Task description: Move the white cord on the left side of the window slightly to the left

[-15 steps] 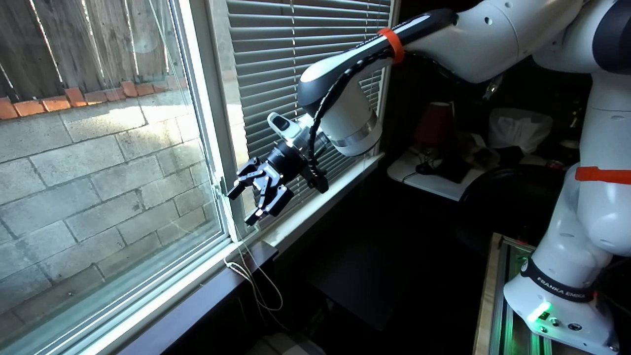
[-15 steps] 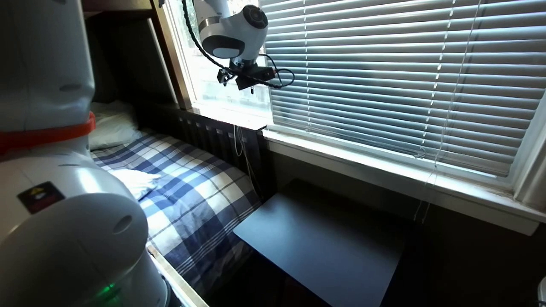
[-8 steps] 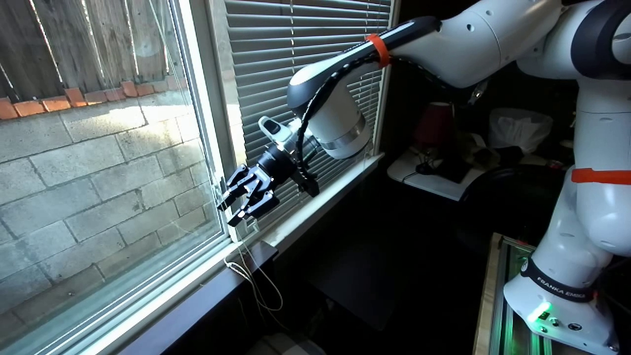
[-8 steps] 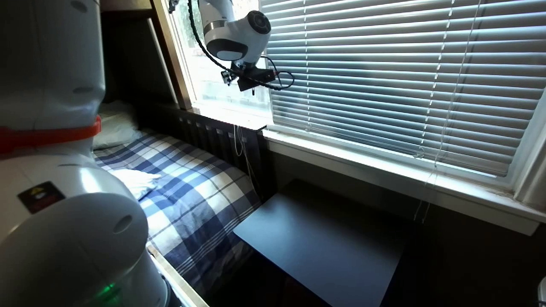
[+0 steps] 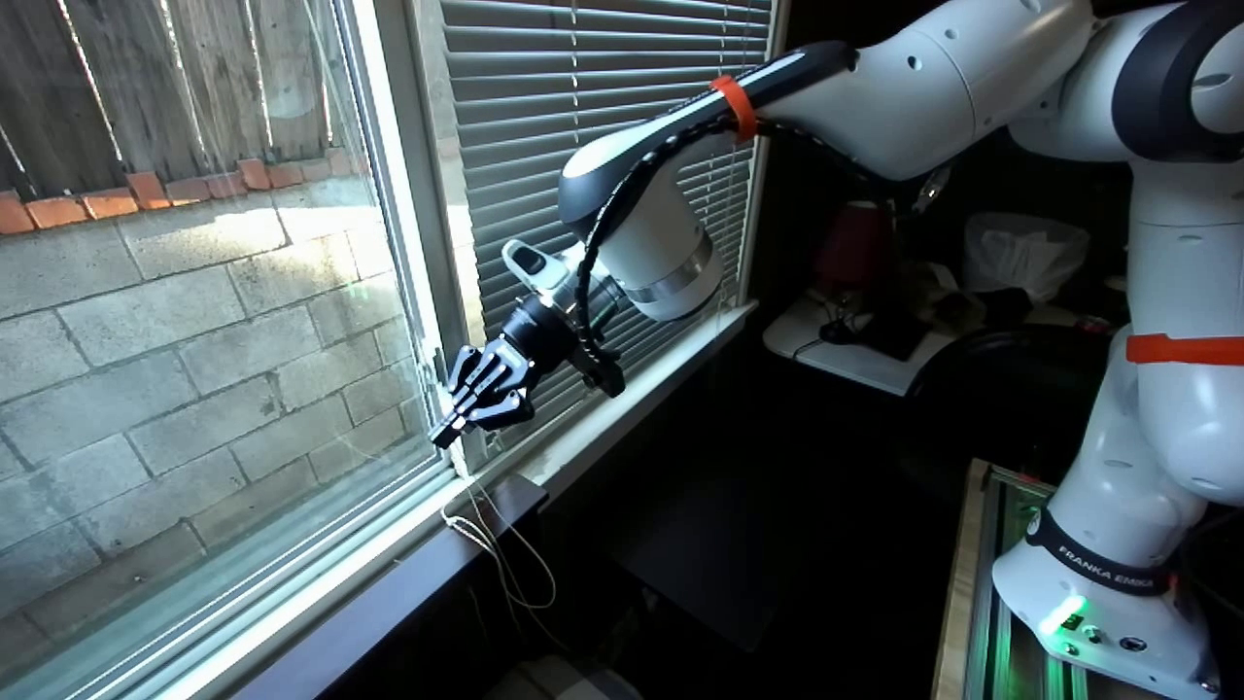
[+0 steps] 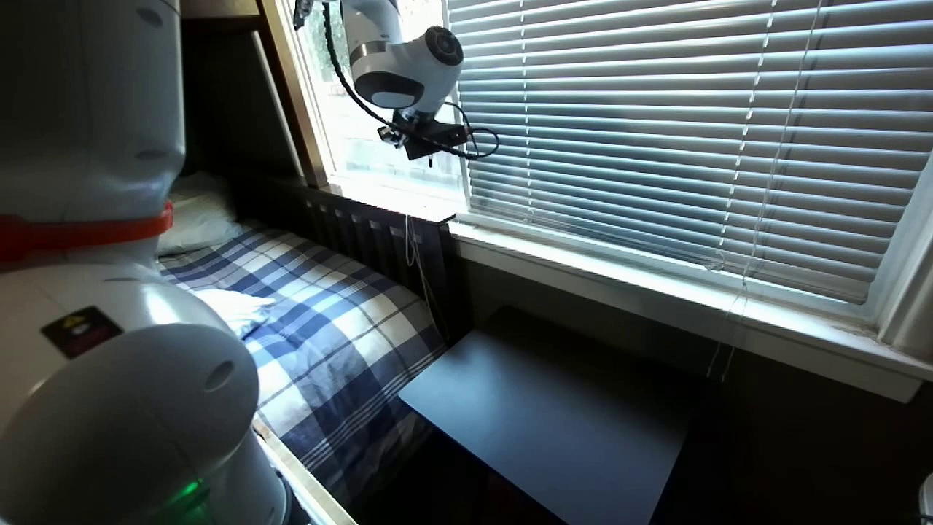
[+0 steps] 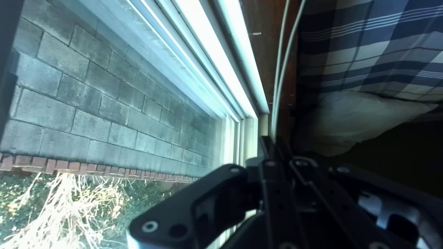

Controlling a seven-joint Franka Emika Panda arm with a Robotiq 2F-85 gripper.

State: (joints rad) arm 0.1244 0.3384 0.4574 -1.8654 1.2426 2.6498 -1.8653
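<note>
Thin strands of the white cord [image 7: 277, 93] run up to the fingertips of my gripper [image 7: 274, 140] in the wrist view and disappear between them. The fingers are shut on the cord. In an exterior view the gripper [image 5: 443, 439] points down and toward the window [image 5: 394, 175], close to its frame beside the blinds. Below it the cord [image 5: 469, 530] drapes over the sill's edge and hangs in a loop. The cord [image 6: 410, 257] also dangles in front of the dark bed rail in an exterior view, under the gripper [image 6: 392, 138].
Grey horizontal blinds [image 5: 530, 126] stand right behind the gripper and wrist. The white sill [image 6: 627, 273] runs beneath them. A plaid bed [image 6: 342, 313] and a dark tabletop [image 6: 547, 415] lie lower. A red lamp [image 5: 857, 248] stands farther back.
My gripper moved down and toward the clear pane, and its fingers went from open to shut on the cord. The hanging cord shifted slightly.
</note>
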